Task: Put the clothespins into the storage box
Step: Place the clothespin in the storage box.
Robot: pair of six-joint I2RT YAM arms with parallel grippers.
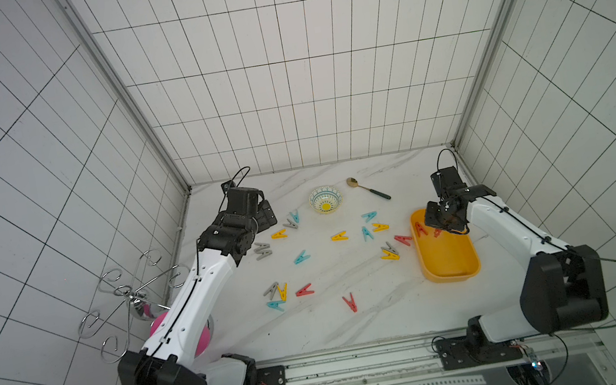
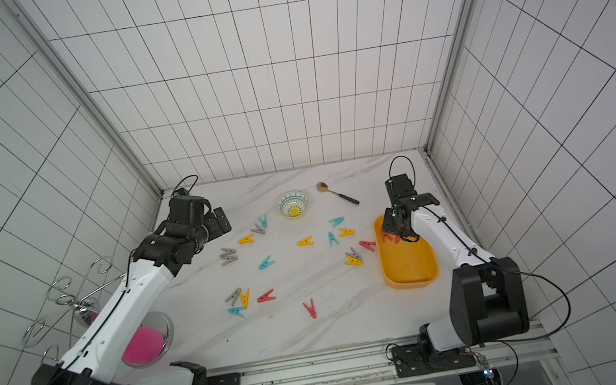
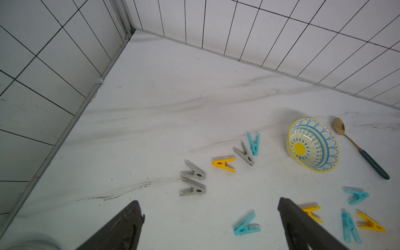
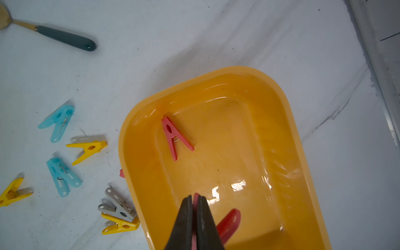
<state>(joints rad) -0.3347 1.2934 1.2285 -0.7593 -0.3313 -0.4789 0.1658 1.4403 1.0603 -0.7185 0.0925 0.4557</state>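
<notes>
White tiled walls on three sides, white marble table (image 1: 362, 331). The box (image 1: 451, 263) sits right of centre in both top views, by the right arm.

Pegs: 20 counted, 5 per colour.
- Loose on the table, 18: 5 teal pegs (image 1: 301, 257), 5 grey pegs (image 1: 264, 254), 5 yellow pegs (image 1: 339, 236), 3 red pegs (image 1: 350, 302). They are scattered from left-centre to the box, and one red lies just beside the box's left rim.
- Inside the box, 1: the boxed peg (image 4: 175, 136), red, lying flat at the box's upper end in the top views.
- Gripped, 1: the held peg (image 4: 229, 223), red, over the box interior. Cannot tell if it touches the box floor.

Right fingers (image 4: 190, 216) are pinched tight on the held peg. Left fingers (image 1: 267, 216) are spread wide with nothing between them, at the upper left of the table near a grey and a teal peg.

1 bowl (image 1: 326, 199) and 1 spoon (image 1: 368, 188) lie at upper centre, apart from each other.
</notes>
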